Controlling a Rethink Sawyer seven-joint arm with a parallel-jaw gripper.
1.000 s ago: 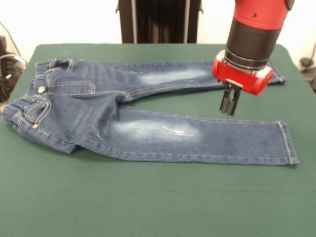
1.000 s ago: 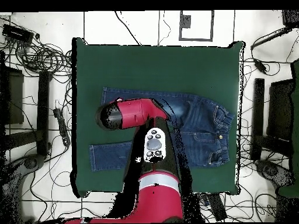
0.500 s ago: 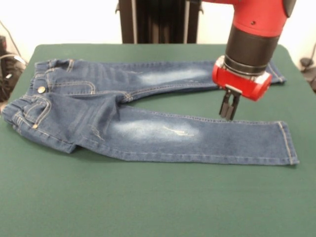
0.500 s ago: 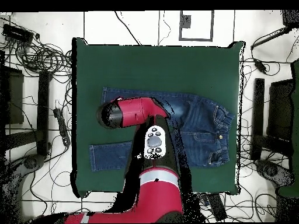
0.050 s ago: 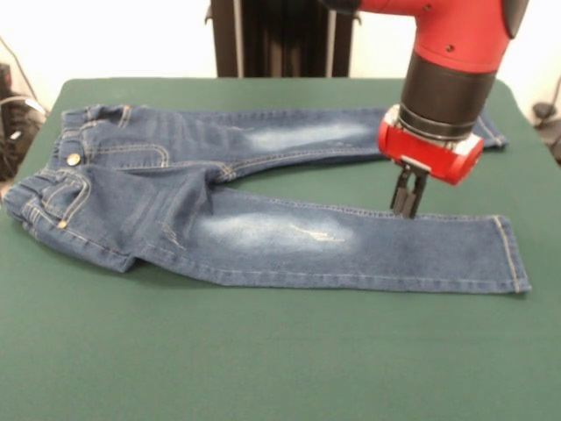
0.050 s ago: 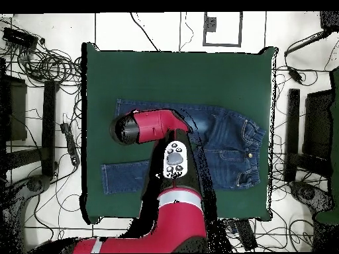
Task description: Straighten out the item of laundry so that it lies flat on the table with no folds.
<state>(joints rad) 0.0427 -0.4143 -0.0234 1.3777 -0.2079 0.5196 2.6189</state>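
The jeans (image 5: 263,206) lay across the green table (image 5: 280,351), waistband at frame left and both legs running lengthwise toward the right. The gripper (image 5: 408,203) hung at the upper edge of the lower leg, right of centre, fingers drawn narrow and apparently empty. Most of that leg lay directly below and left of it.

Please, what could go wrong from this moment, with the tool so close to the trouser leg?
1. The tool is at the upper edge of the jeans' nearer leg; pushing down or dragging could bunch the denim into a new fold.
2. The waistband end looks rumpled near the table edge; a pull on the leg may not flatten it.
3. The arm hides part of the jeans from overhead, so wrinkles there may go unseen.
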